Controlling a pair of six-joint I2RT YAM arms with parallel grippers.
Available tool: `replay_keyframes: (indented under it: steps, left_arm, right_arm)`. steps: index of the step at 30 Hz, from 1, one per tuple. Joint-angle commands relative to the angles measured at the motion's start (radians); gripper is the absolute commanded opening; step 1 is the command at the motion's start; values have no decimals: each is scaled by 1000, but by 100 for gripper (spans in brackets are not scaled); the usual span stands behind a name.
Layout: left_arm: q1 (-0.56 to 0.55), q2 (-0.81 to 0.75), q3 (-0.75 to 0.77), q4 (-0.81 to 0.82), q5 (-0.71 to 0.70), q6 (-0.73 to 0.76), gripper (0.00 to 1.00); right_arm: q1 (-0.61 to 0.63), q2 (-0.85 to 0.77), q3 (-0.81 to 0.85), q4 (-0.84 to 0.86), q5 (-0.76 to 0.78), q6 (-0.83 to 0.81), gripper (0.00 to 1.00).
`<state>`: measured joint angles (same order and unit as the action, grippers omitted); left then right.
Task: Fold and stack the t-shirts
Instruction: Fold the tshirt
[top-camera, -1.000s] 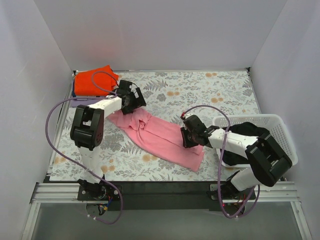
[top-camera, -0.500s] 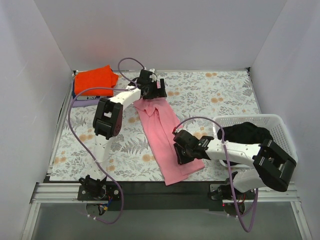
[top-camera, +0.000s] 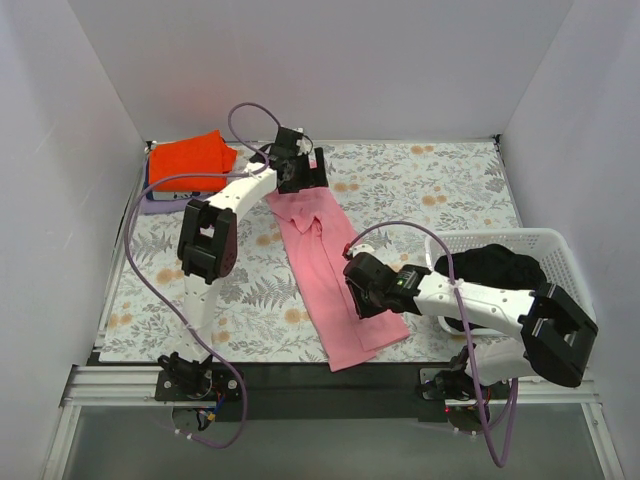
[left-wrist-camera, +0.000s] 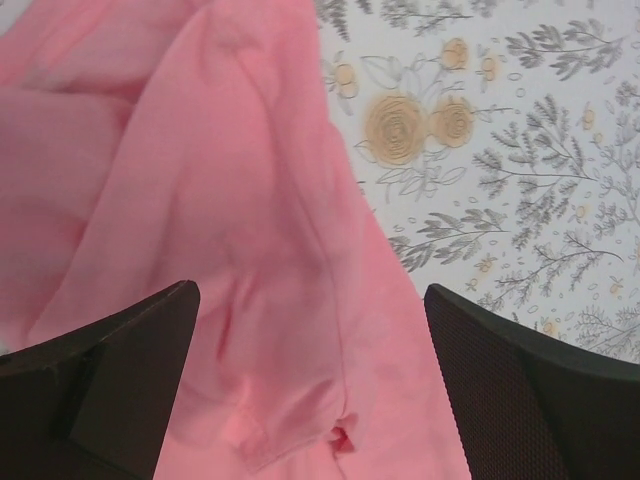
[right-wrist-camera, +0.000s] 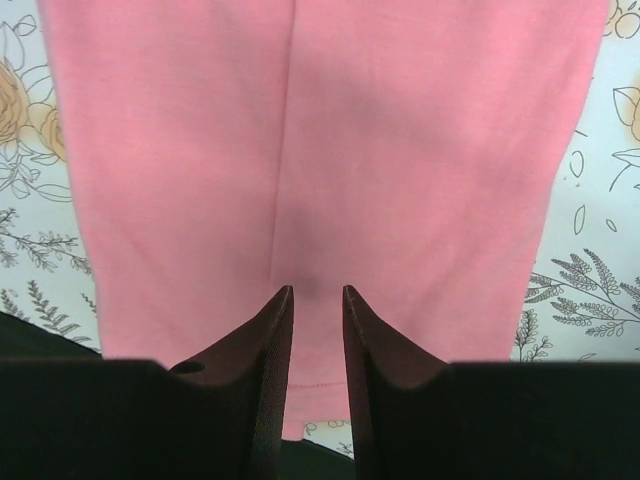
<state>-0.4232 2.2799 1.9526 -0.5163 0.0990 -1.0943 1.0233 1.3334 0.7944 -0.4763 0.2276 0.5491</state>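
The light pink t-shirt (top-camera: 318, 255) lies stretched in a long strip from the far middle of the table to the near edge. My left gripper (top-camera: 300, 172) hovers over its far end with the jaws wide open; a sleeve hem of the shirt (left-wrist-camera: 230, 300) shows between the fingers (left-wrist-camera: 310, 290). My right gripper (top-camera: 362, 298) is low over the near end of the shirt (right-wrist-camera: 320, 120), jaws a narrow gap apart (right-wrist-camera: 317, 288), with flat cloth showing between them. A folded orange-red t-shirt (top-camera: 190, 160) sits at the far left corner.
A white mesh basket (top-camera: 565, 245) at the right holds dark garments (top-camera: 495, 265). A purple item (top-camera: 160, 205) lies under the orange-red shirt. The floral table cover (top-camera: 430, 190) ends at a black front edge (top-camera: 260, 372). White walls enclose three sides.
Both arms swung the pink shirt from a diagonal lie to a near-far strip. The left gripper moved to the far middle and now stands open. The right gripper moved left and nearer.
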Motion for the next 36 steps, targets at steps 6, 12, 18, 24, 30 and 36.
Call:
replay_keyframes:
  steps: [6, 12, 18, 24, 30, 36]
  left_arm:
    - [52, -76, -173, -4, -54, -125, 95]
    - [67, 10, -100, -36, -81, -137, 95]
    - [72, 90, -26, 35, -47, -101, 95]
    - [77, 179, 99, 91, -22, -49, 95]
    - [90, 283, 226, 128, 17, -15, 95]
    - [112, 326, 287, 189, 38, 2, 96]
  right_arm:
    - [3, -7, -93, 74, 39, 8, 33]
    - [7, -2, -149, 111, -22, 40, 32]
    - [40, 16, -143, 137, -77, 69, 32]
    - [73, 76, -87, 146, -102, 94, 32]
    - [75, 144, -23, 143, -97, 87, 32]
    - [70, 185, 42, 122, -74, 84, 32]
